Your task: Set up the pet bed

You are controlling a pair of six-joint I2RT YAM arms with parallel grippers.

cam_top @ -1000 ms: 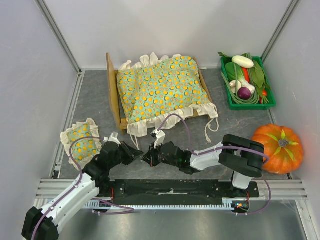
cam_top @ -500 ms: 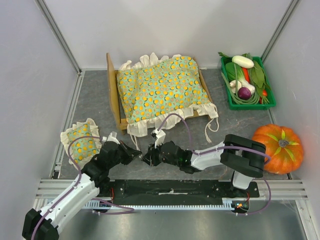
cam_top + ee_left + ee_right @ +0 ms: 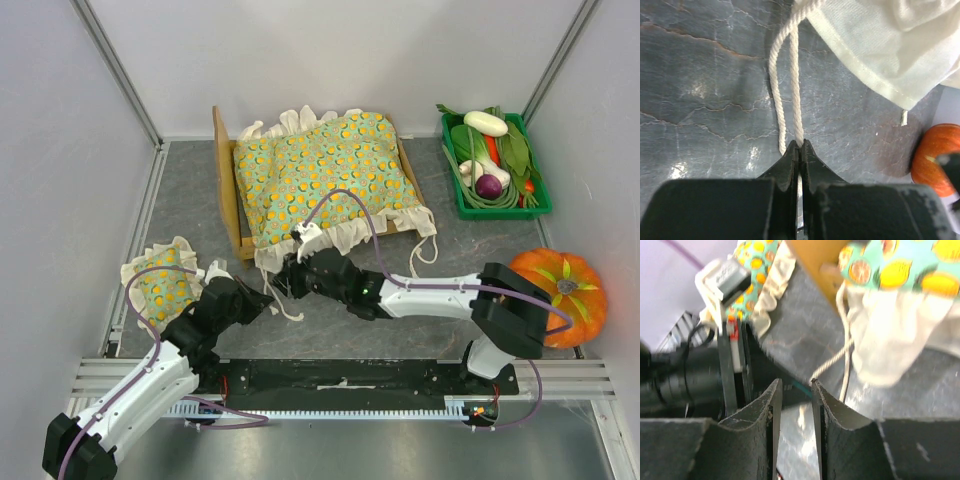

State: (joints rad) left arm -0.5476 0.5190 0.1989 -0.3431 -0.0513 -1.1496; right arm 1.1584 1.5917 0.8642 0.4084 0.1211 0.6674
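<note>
Two strands to tie off. With left claw [image 3: 799,150] pinched shut on the cord [image 3: 790,75], pull gently, never dragging the cushion [image 3: 325,175] off the bed [image 3: 226,180] at rear centre. With right claw [image 3: 796,385] parted and empty by the bed's near corner, close only around cord.

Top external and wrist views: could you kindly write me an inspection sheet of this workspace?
Surface: dark grey table.
Job's things: pet bed with frilled cushion on it; white cord trailing on the table; small pillow off the bed.
Clutter: crate of vegetables; pumpkin.
Grippers: left gripper shut on white cord; right gripper narrowly open.
Cables: purple cable arching over the cushion.
Surroundings: white walls.
</note>
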